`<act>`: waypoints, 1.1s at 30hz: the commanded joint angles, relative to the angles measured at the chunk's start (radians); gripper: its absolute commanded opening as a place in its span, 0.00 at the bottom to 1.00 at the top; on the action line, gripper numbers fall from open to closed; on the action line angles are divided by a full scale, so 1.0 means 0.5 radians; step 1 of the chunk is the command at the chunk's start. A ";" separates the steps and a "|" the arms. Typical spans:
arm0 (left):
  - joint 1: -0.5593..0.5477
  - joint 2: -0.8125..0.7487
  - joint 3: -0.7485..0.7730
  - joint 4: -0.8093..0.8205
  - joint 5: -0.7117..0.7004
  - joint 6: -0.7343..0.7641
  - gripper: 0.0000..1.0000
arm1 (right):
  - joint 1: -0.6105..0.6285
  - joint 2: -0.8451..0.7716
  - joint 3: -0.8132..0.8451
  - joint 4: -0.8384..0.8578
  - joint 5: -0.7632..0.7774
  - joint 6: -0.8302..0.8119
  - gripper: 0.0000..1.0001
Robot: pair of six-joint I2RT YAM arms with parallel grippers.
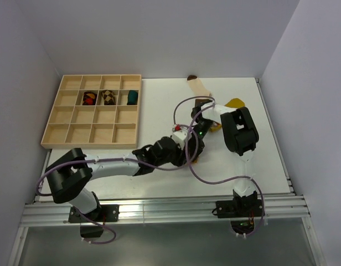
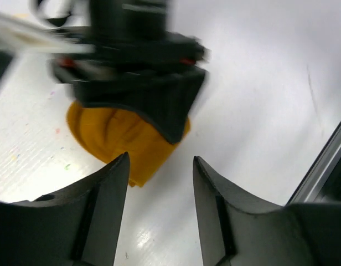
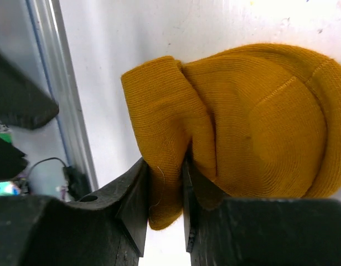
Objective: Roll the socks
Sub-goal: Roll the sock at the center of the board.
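Note:
A mustard-orange sock (image 3: 253, 116) lies bunched on the white table, and my right gripper (image 3: 166, 166) is shut on a fold at its edge. In the left wrist view the same sock (image 2: 118, 138) sits just beyond my left gripper (image 2: 159, 166), which is open with only bare table between its fingers. From above, both grippers meet at the table's middle, left (image 1: 184, 148) and right (image 1: 199, 136), hiding most of that sock. A bright yellow sock (image 1: 235, 103) lies behind the right arm. The cream sock (image 1: 199, 86) with a brown toe lies flat at the far edge.
A wooden compartment tray (image 1: 93, 133) stands at the far left. It holds a red-and-dark bundle (image 1: 89, 98), a brown-checkered bundle (image 1: 108, 97) and a teal bundle (image 1: 132, 97). A metal rail (image 1: 159, 208) runs along the near edge. Purple cables loop over both arms.

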 commanded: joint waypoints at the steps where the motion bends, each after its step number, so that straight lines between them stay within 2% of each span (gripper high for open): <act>1: -0.155 0.080 -0.005 0.114 -0.291 0.449 0.56 | 0.004 0.103 0.026 -0.051 0.136 0.019 0.32; 11: -0.192 0.323 0.081 0.255 -0.371 0.624 0.60 | 0.004 0.186 0.106 -0.152 0.145 0.022 0.32; 15: -0.137 0.326 0.087 0.274 -0.209 0.636 0.60 | -0.002 0.235 0.149 -0.222 0.154 0.001 0.32; 20: -0.017 0.338 0.117 0.194 0.174 0.590 0.59 | -0.005 0.259 0.183 -0.247 0.163 0.004 0.32; 29: 0.093 0.424 0.154 0.151 0.702 0.431 0.57 | -0.008 0.293 0.250 -0.290 0.139 0.034 0.33; 33: 0.115 0.476 0.148 0.145 0.712 0.385 0.55 | -0.011 0.299 0.269 -0.296 0.136 0.044 0.33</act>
